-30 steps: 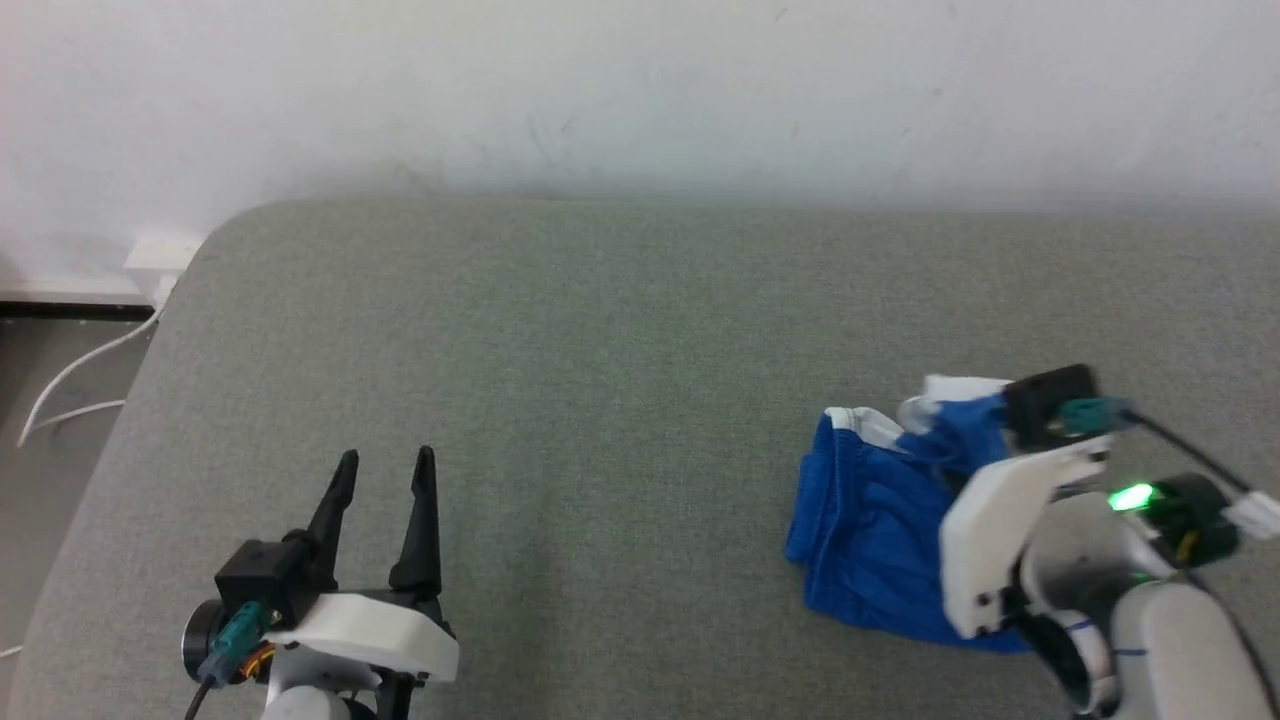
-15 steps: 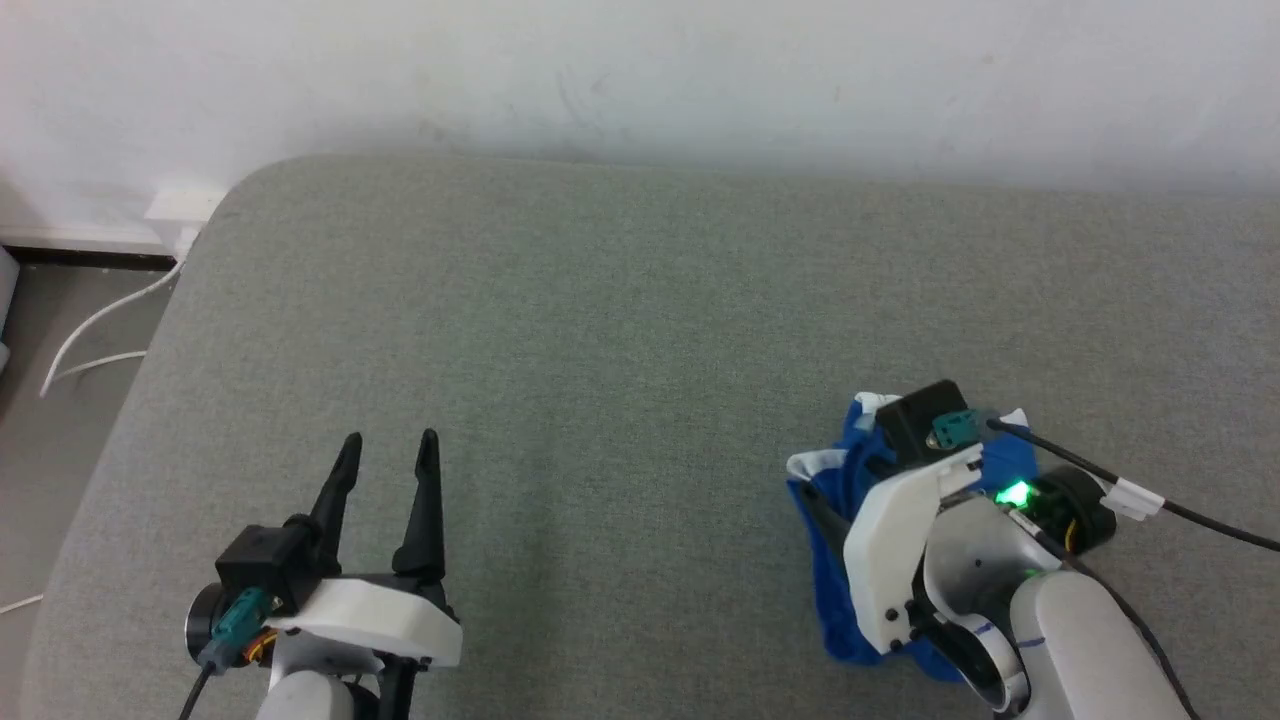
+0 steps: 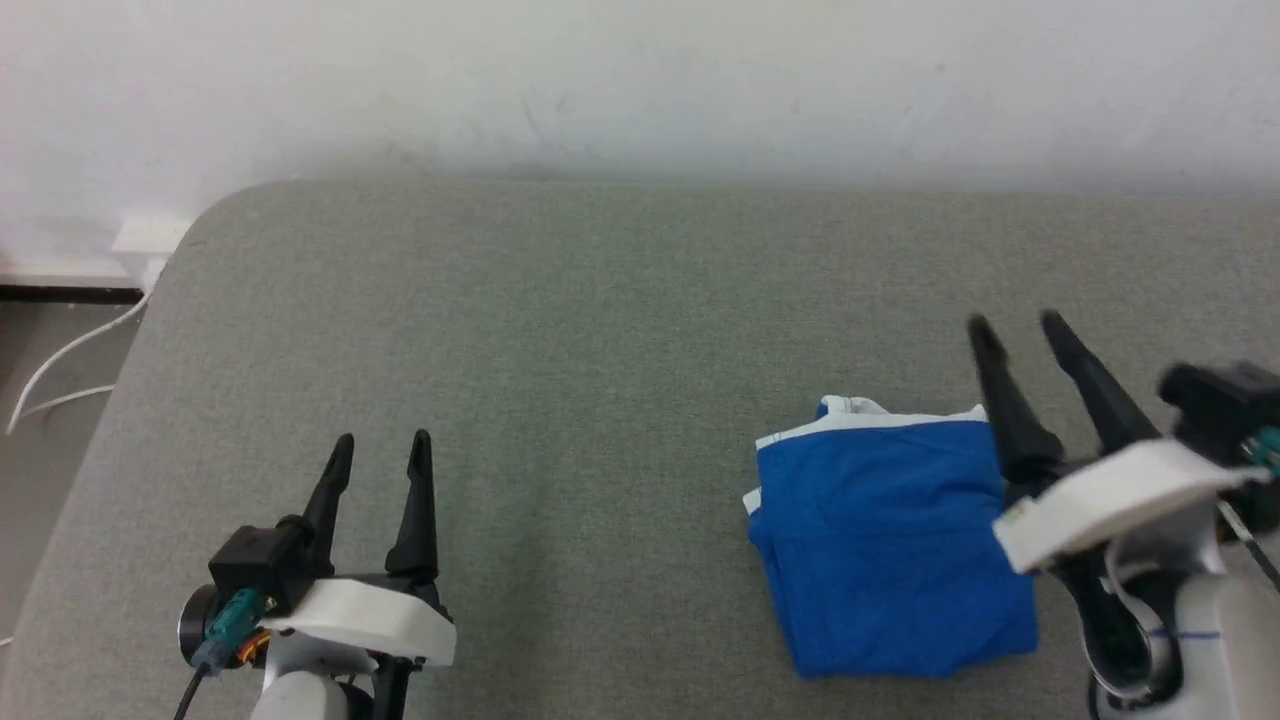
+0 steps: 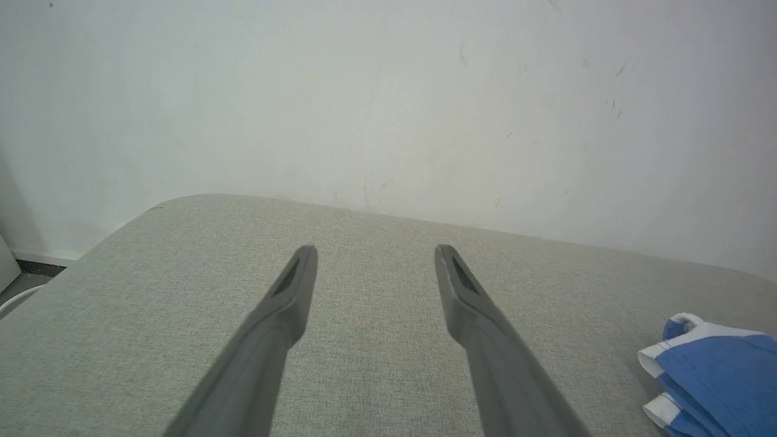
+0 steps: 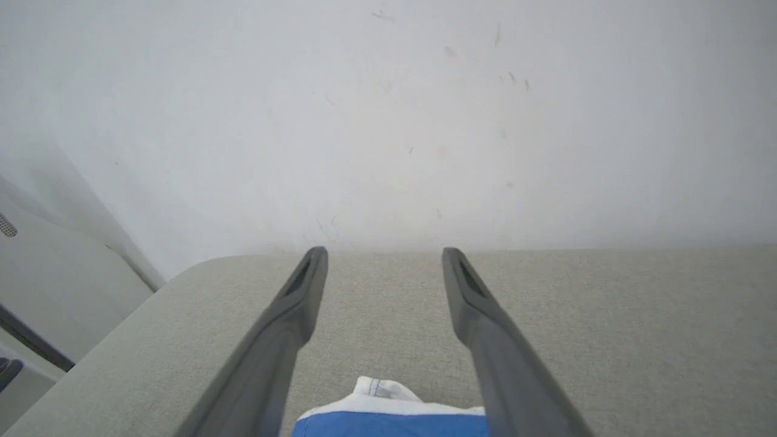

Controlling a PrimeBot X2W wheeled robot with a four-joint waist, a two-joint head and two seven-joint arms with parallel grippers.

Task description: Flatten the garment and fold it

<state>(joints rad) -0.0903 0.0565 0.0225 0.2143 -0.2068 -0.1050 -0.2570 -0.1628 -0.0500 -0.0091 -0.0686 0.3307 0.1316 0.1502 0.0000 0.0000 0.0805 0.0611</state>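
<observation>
My left gripper [image 3: 381, 440], lower left: fingers wide apart, holding nothing. My right gripper [image 3: 1014, 322], lower right: fingers spread, empty, by right edge of blue shorts [image 3: 890, 540]. Shorts lie in compact folded rectangle on grey padded surface [image 3: 560, 330], right of centre. I judge fabric light, limp, slippery; pinch white-trimmed far edge. Count: two grippers, one garment. White wall [image 3: 640, 80] beyond.

I work in a plain indoor room, bare enough that I cannot tell a home from a test room. A grey fabric-covered table [image 3: 600, 330] with a rounded corner stands against a scuffed white wall [image 3: 640, 90]. Off its left end a white wall socket [image 3: 142, 240] sits above a dark baseboard [image 3: 60, 293], and white cables [image 3: 68, 352] trail over a grey floor [image 3: 25, 470].
</observation>
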